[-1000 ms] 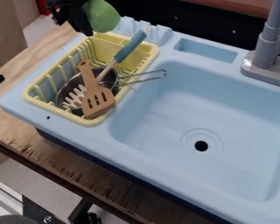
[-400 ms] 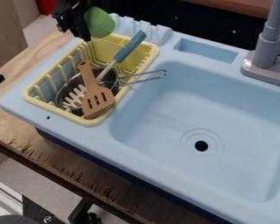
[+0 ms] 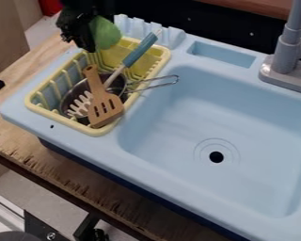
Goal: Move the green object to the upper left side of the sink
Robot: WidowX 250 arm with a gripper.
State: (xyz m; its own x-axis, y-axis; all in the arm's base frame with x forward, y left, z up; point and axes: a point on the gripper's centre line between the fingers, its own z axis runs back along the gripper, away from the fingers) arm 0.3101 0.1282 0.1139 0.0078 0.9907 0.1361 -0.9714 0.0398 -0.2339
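Rounded, smooth green object (image 3: 105, 33).

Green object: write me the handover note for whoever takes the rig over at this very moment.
Gripper: closed on the green object, held up over the far end of the yellow rack.
Job's things: the rack sits at the left side of the blue sink, holding a brown slotted spatula and a teal-handled utensil.
Done: green object picked up and brought to the sink's upper left.
Left: probably lower it there, release, back off; mind the teal handle close by.
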